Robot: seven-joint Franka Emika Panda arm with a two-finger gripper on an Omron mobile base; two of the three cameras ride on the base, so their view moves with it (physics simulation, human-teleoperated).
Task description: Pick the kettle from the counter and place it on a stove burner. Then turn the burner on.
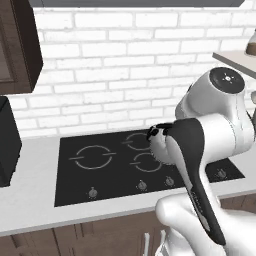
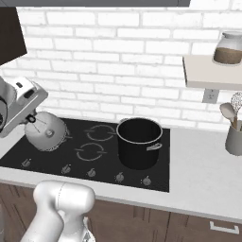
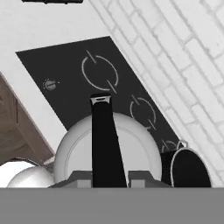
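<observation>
The arm (image 1: 215, 135) is glossy white with rounded, bulbous links. A dark cap with small pale markings closes one joint (image 1: 226, 78), and a long black tapered panel (image 1: 197, 185) runs down the link nearest the camera. Behind the gripper (image 2: 32, 118), the boxy hand (image 2: 21, 106) is light grey with a small dark mark.

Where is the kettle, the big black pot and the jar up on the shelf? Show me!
kettle (image 2: 46, 132): right base view, on its rounded silvery body.
black pot (image 2: 138, 149): right base view, on its front wall.
jar (image 2: 229, 49): right base view, on its glass side, atop the shelf (image 2: 208, 75), on its front edge.
</observation>
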